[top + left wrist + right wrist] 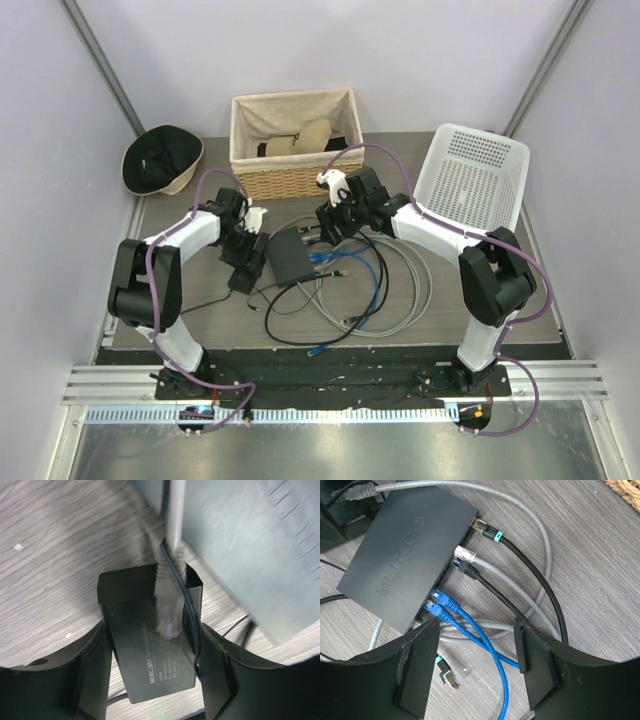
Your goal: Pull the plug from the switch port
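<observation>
The flat black switch (288,255) lies mid-table; in the right wrist view (405,555) its port edge holds a black cable with a teal-gold plug (487,529), a grey plug (465,556), a black plug (468,570) and two blue plugs (440,602). My right gripper (475,635) is open and hovers over the blue cables just off that edge, holding nothing. My left gripper (152,680) is shut on the black power brick (150,645), left of the switch (250,545). A loose grey plug (167,610) lies across the brick.
Loops of grey, black and blue cable (370,290) spread right of the switch. A loose teal plug (447,672) lies under my right gripper. A wicker basket (292,140), a white plastic basket (470,185) and a round, dark-lined basket (162,160) stand at the back.
</observation>
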`<state>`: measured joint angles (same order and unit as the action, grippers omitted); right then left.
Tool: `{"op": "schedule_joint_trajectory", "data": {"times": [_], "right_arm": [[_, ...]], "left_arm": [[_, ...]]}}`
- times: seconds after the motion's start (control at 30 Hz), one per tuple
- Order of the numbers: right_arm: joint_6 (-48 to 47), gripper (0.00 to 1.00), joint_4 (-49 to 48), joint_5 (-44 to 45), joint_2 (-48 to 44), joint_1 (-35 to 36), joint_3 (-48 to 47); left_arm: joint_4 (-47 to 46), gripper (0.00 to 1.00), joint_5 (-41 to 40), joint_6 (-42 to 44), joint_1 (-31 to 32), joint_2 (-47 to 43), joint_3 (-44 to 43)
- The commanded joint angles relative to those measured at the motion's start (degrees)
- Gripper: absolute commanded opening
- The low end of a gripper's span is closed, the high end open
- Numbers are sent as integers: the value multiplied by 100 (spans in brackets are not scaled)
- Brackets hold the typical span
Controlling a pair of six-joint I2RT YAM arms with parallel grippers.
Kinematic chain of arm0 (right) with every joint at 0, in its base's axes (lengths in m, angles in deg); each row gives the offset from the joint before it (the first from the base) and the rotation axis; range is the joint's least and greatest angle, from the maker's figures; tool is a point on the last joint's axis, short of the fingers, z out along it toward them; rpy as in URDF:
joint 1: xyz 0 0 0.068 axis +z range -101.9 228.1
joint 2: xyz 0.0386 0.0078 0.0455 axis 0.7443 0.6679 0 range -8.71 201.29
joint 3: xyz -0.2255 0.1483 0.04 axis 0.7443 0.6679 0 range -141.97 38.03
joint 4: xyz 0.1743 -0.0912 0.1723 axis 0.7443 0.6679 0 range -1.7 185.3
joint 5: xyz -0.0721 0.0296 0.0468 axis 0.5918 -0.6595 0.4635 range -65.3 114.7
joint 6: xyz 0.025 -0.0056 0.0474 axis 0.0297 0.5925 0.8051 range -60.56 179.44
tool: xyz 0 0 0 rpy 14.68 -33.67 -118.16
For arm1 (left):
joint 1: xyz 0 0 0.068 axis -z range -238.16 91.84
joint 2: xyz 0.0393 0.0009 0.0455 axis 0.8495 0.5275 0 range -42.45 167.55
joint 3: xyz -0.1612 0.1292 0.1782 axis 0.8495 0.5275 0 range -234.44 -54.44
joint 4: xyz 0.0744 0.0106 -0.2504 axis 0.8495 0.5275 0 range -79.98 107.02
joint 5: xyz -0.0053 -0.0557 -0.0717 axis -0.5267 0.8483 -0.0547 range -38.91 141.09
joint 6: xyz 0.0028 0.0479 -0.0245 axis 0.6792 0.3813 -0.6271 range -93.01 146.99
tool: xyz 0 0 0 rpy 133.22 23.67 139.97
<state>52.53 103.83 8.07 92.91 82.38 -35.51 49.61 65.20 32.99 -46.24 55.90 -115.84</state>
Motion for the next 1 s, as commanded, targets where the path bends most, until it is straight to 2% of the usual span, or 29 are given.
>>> {"op": "schedule_joint_trajectory", "data": {"times": [0.0, 0.1, 0.23, 0.3, 0.33, 0.37, 0.4, 0.47, 0.5, 0.63, 0.67, 0.8, 0.97], "right_arm": [[-169, 68, -103, 18, -169, 8, -135], [-143, 68, -103, 28, -134, 8, -108], [-82, 68, -147, -34, -73, 8, -73], [-82, 68, -147, -43, -11, -1, -99], [-99, 68, -155, -25, 6, 8, -99], [-117, 68, -147, 27, 24, 8, -108], [-134, 68, -147, 54, 42, 8, -108], [-196, 68, -164, 115, 42, 8, -82], [-213, 68, -156, 168, 42, 8, -64], [-398, 68, -356, 755, 103, 8, 120], [-476, 68, -419, 922, 147, 0, 199], [-837, 74, -525, 1196, 314, -158, 173], [-1250, 78, -507, 1390, 638, -282, 24]], "left_arm": [[152, 19, -1032, 1278, -321, -403, 401], [76, 17, -1376, 2418, -857, -754, 568], [-250, 16, -1955, 2898, -1403, -817, 420], [-207, 26, -2017, 2654, -1395, -633, -9], [-154, 34, -2017, 2173, -1386, -563, -212], [-75, 49, -1991, 1855, -1316, -458, -414], [204, 53, -1713, 1635, -1281, -431, -834], [417, 60, -1011, 1142, -1245, -500, -1144], [487, 62, -189, 1036, -1202, -544, -1267], [549, 68, 1257, 491, -894, -379, -1400], [593, 69, 1383, 238, -824, -238, -1470], [927, 68, 1656, -230, -788, 562, -1970], [848, 68, 824, -293, -770, 800, -2033]]}}
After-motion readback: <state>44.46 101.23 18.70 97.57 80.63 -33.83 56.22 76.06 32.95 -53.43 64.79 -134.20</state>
